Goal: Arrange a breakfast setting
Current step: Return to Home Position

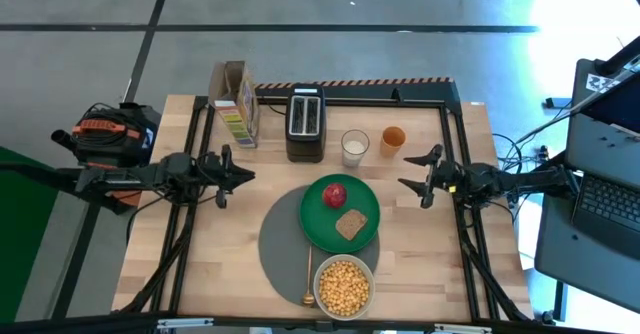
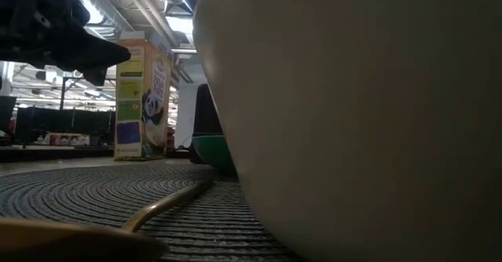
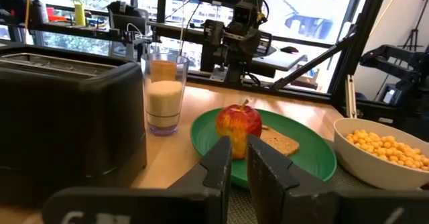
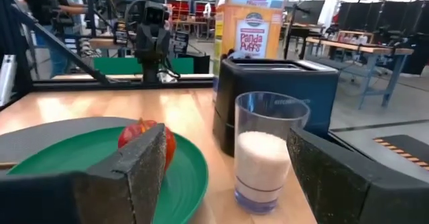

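A round grey mat [image 1: 280, 249] lies on the wooden table. On it a green plate [image 1: 322, 229] carries a red apple [image 1: 334, 194] and a brown toast slice [image 1: 351, 224]. A pale bowl [image 1: 343, 286] of yellow cereal [image 3: 382, 147] stands on the mat's near edge, and a thin spoon [image 1: 309, 272] lies on the mat to its left. My left gripper [image 1: 246, 175] hovers left of the plate, shut and empty; its fingers [image 3: 221, 167] point at the apple [image 3: 238, 125]. My right gripper [image 1: 404, 172] hovers right of the plate, open and empty.
A black toaster [image 1: 305, 122], a glass of milk [image 1: 354, 147] and an orange cup [image 1: 393, 140] stand along the far side, and a cereal box [image 1: 236, 104] stands at the far left. Bare wood lies left and right of the mat. The bowl's wall [image 2: 353, 121] fills the right part of the low view.
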Tool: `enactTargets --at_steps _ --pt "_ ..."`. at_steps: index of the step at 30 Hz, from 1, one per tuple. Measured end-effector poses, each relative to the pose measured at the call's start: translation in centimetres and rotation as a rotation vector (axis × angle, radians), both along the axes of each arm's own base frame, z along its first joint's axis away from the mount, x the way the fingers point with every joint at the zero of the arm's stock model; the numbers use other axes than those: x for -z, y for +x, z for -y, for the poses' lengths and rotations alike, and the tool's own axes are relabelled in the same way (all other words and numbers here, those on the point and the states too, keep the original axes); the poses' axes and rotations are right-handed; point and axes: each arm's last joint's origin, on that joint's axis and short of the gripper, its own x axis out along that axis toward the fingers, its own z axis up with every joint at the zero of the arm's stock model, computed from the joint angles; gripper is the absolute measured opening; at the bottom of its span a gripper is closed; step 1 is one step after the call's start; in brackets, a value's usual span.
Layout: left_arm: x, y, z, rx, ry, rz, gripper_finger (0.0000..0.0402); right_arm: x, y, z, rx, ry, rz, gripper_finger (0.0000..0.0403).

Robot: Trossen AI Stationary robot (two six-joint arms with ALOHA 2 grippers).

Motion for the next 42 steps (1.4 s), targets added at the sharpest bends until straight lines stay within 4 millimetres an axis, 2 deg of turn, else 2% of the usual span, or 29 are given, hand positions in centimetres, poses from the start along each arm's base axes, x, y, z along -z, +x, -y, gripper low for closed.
enactTargets --at_steps 6,42 --pt "0.00 0.00 0.00 0.000 0.000 0.000 0.0039 0.09 0.06 -0.21 -0.072 -0.003 -0.010 0.0277" --pt "0.00 0.00 0.00 0.000 0.000 0.000 0.0039 0.11 0.06 -0.21 -0.072 -0.004 -0.011 0.0277"
